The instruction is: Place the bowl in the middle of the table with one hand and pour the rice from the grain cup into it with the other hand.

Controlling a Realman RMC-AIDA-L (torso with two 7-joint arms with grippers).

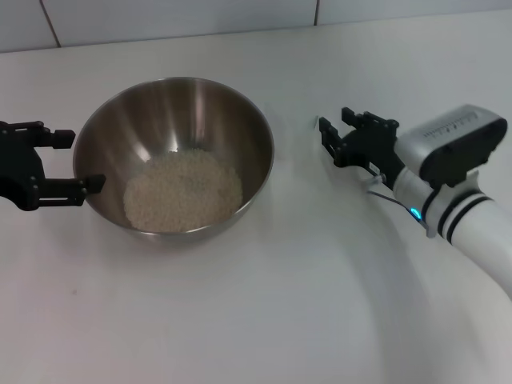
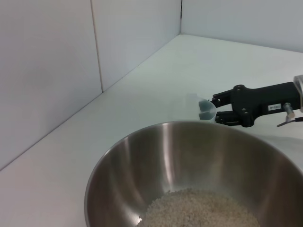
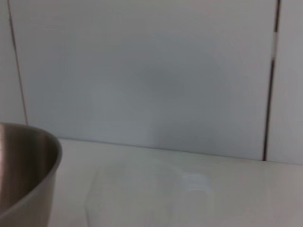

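The bowl (image 1: 174, 152) with rice (image 1: 183, 190) sits mid-worktop (image 1: 280, 304). The left pincer (image 1: 68, 162) straddles its rim, spread; the right pincer (image 1: 346, 130) (well clear) is letting go of the grain cup (image 2: 206, 109).

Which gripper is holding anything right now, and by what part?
Neither: the right gripper is at the grain cup, letting go of its side. The left gripper's open fingers straddle the bowl's rim, unclamped.

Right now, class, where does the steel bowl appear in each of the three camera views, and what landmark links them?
Head view: the bowl sits left of centre on the table, holding rice.
Left wrist view: it fills the lower foreground.
Right wrist view: only its rim and wall show at the lower left edge.
Shared landmark: the white tiled wall behind the table.
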